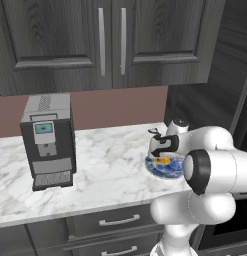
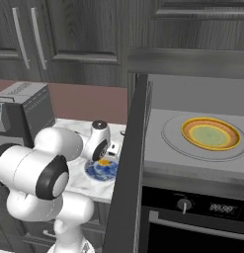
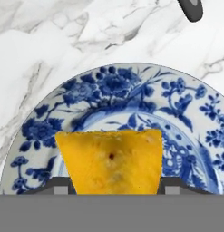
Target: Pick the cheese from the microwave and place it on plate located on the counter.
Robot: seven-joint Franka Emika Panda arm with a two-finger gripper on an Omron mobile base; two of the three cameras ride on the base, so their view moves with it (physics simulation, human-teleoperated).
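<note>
The yellow-orange cheese (image 3: 111, 161) wedge sits between my gripper's (image 3: 113, 188) two fingertips, low over the blue-and-white plate (image 3: 109, 86). The jaws press its sides, so the gripper is shut on it. From the left base view, the gripper (image 1: 162, 154) hangs over the plate (image 1: 154, 169) on the marble counter (image 1: 105, 165), with a bit of cheese (image 1: 162, 161) showing beneath it. The right base view shows the same plate (image 2: 101, 171) and cheese (image 2: 104, 162) left of the open microwave (image 2: 192, 94).
A grey coffee machine (image 1: 47, 140) stands on the counter's left. The microwave door (image 2: 128, 163) stands open, edge-on, just right of the plate. A yellow-orange rimmed plate (image 2: 211, 133) lies on the turntable. A black oven (image 2: 202, 217) is below. A small dark object (image 3: 190, 9) lies beyond the plate.
</note>
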